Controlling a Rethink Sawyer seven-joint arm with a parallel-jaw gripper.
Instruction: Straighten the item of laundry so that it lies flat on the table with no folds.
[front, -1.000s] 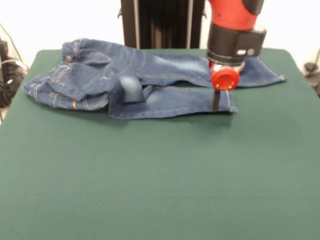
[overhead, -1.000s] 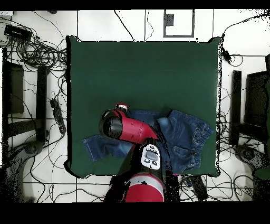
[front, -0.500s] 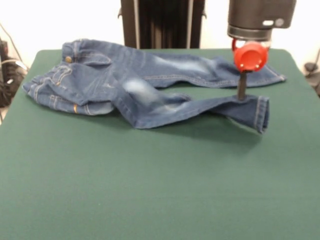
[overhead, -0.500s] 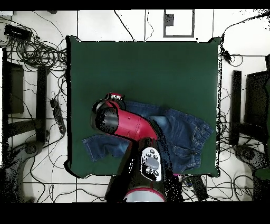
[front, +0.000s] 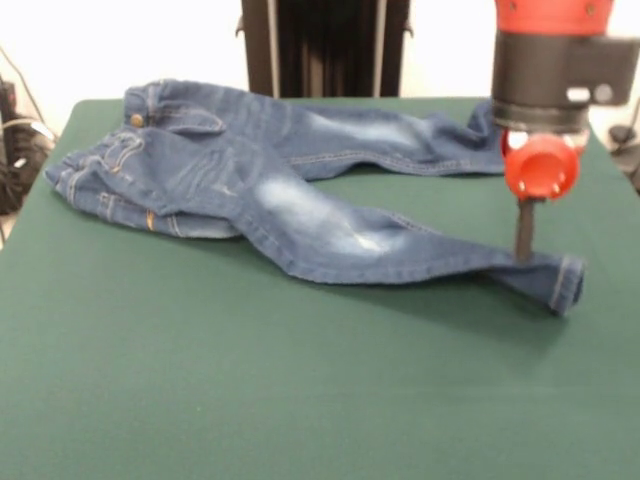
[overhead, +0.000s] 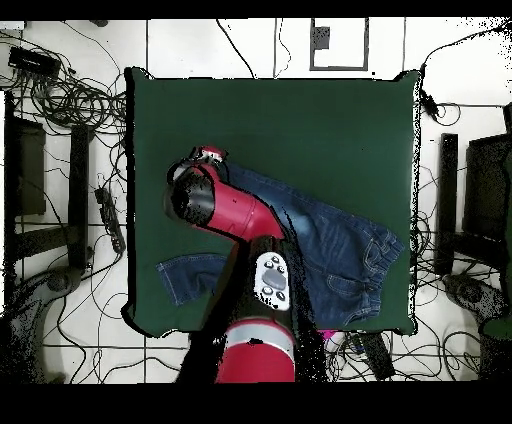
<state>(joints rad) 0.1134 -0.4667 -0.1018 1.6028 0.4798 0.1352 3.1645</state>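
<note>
Gripper (front: 524, 250) clamped on jeans (front: 300, 190) near-leg hem, right side. Denim soft, fairly heavy, drapes. Waist bunched at left on table (front: 300, 400); take hold there next.

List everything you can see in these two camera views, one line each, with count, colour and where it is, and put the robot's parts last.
jeans: one pair, blue denim with pale faded patches, on the far half of the table in the front view; waist at the left, legs spread apart toward the right, nearer leg's hem lifted off the cloth.
table: one, dark green top, filling most of the front view and the middle of the overhead view.
cables: many, black, on the tiled floor around the table in the overhead view.
arm: one, red and black, reaching over the jeans.
gripper: one, black with a red round part above it, jaws shut on the nearer leg close to its hem, at the right in the front view.
</note>
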